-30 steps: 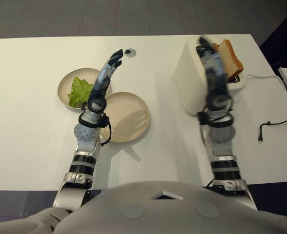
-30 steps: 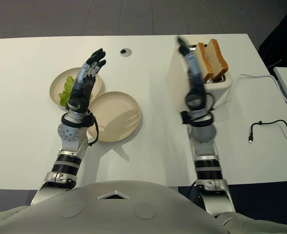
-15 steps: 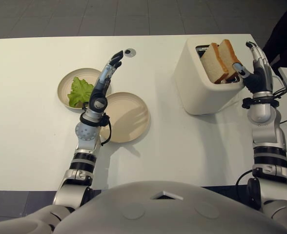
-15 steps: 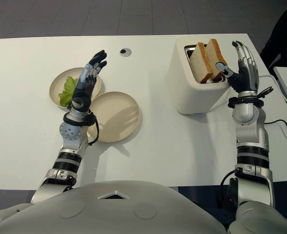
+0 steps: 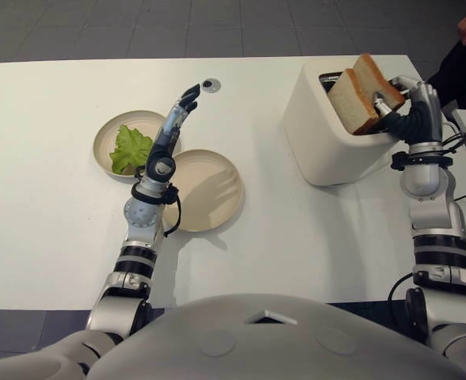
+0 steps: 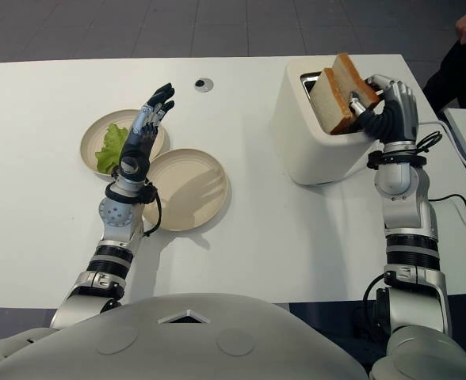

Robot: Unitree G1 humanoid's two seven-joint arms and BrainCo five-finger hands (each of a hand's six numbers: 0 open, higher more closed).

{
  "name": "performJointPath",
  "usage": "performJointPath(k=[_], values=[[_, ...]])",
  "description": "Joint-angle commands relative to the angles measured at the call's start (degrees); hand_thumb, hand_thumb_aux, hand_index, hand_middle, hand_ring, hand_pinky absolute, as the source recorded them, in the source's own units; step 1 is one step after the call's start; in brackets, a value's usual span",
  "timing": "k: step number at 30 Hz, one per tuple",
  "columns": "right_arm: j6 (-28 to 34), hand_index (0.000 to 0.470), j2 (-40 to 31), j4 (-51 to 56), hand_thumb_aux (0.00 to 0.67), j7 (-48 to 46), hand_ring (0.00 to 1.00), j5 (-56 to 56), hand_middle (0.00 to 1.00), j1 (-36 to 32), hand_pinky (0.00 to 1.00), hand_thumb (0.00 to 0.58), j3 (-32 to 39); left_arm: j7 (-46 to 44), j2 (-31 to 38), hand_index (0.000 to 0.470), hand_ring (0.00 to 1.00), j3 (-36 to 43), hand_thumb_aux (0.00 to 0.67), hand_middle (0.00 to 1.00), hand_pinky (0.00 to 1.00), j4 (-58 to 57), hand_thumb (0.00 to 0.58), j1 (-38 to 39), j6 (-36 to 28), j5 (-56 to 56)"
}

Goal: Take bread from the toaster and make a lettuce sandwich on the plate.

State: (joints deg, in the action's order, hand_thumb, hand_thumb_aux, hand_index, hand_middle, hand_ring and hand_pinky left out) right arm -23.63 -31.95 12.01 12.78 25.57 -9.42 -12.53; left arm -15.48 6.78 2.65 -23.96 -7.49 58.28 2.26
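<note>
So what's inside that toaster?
Two bread slices stick up out of the toaster, tilted; the right robot hand grips the right slice. Their lower ends and the slots' insides are hidden.

A second ago the right hand [image 5: 414, 111] was a blur over the front of the toaster [image 5: 328, 146]. Half a second later it had swung round to the toaster's right side, with its fingers spread just beside the bread. Now the fingers have curled in and closed on the bread slice [image 5: 373, 75] nearest the hand. That slice stands a little higher out of its slot than before.
</note>
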Motion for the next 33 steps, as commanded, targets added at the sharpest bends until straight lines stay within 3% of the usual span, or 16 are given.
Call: performJointPath(k=[1, 7, 10, 13, 17, 20, 22, 23, 24, 25, 33], values=[[-4.8, 0.470, 0.1, -4.2, 0.670, 3.6, 1.00, -4.3, 1.00, -0.1, 1.00, 0.580, -4.6, 9.2, 5.7, 0.000, 0.00, -5.0, 0.000, 0.00, 0.00, -7.1, 0.000, -4.8, -7.4, -11.7], [-13.5, 0.470, 3.0, -12.2, 0.670, 0.8, 1.00, -20.4, 1.00, 0.6, 1.00, 0.580, -8.0, 26.0, 18.6, 0.000, 0.00, -8.4, 0.000, 0.00, 0.00, -11.4, 0.000, -7.7, -21.7, -28.9], [-16.6, 0.470, 4.6, -17.6, 0.670, -3.1, 1.00, -29.2, 1.00, 1.7, 1.00, 0.580, -6.5, 31.4, 23.5, 0.000, 0.00, -6.4, 0.000, 0.00, 0.00, -11.0, 0.000, -7.3, -27.9, -36.5], [-15.8, 0.470, 6.4, -24.4, 0.670, -8.3, 1.00, -37.2, 1.00, 3.4, 1.00, 0.580, -2.2, 32.5, 26.2, 0.000, 0.00, -3.5, 0.000, 0.00, 0.00, -13.2, 0.000, -8.1, -33.9, -40.8], [-10.6, 0.470, 13.3, -26.0, 0.670, -16.4, 1.00, -37.5, 1.00, 4.1, 1.00, 0.580, 13.9, 28.8, 27.9, 0.000, 0.00, 2.2, 0.000, 0.00, 0.00, -18.2, 0.000, -8.0, -38.5, -43.3], [-9.3, 0.470, 19.8, -15.7, 0.670, -20.2, 1.00, -28.1, 1.00, 5.5, 1.00, 0.580, 26.5, 27.3, 28.4, 0.000, 0.00, 5.2, 0.000, 0.00, 0.00, -20.7, 0.000, -8.1, -40.3, -43.6], [-10.1, 0.470, 22.8, -6.3, 0.670, -20.0, 1.00, -21.0, 1.00, 5.6, 1.00, 0.580, 31.3, 26.6, 28.7, 0.000, 0.00, 6.9, 0.000, 0.00, 0.00, -21.3, 0.000, -7.9, -40.6, -43.3], [-10.9, 0.470, 23.9, -1.3, 0.670, -19.0, 1.00, -17.0, 1.00, 5.1, 1.00, 0.580, 33.0, 26.2, 28.9, 0.017, 0.00, 7.7, 0.024, 0.00, 0.00, -21.6, 0.040, -8.0, -40.6, -43.3], [-11.0, 0.470, 24.4, 3.0, 0.670, -17.8, 1.00, -13.1, 1.00, 4.5, 1.00, 0.580, 34.5, 26.2, 29.2, 0.335, 0.00, 8.5, 0.478, 0.00, 0.00, -21.5, 0.532, -7.9, -40.4, -43.3], [-11.5, 0.470, 24.3, 5.8, 0.670, -15.9, 1.00, -8.4, 1.00, 3.9, 1.00, 0.580, 35.7, 26.5, 29.4, 0.470, 0.00, 9.0, 0.670, 0.00, 0.00, -21.4, 0.580, -7.9, -40.0, -43.1], [-9.4, 0.470, 18.9, 8.1, 0.670, -12.4, 1.00, 7.1, 1.00, 3.2, 1.00, 0.580, 38.1, 26.3, 29.6, 0.470, 0.00, 11.6, 0.670, 0.00, 0.00, -20.6, 0.580, -7.6, -35.6, -41.2]])
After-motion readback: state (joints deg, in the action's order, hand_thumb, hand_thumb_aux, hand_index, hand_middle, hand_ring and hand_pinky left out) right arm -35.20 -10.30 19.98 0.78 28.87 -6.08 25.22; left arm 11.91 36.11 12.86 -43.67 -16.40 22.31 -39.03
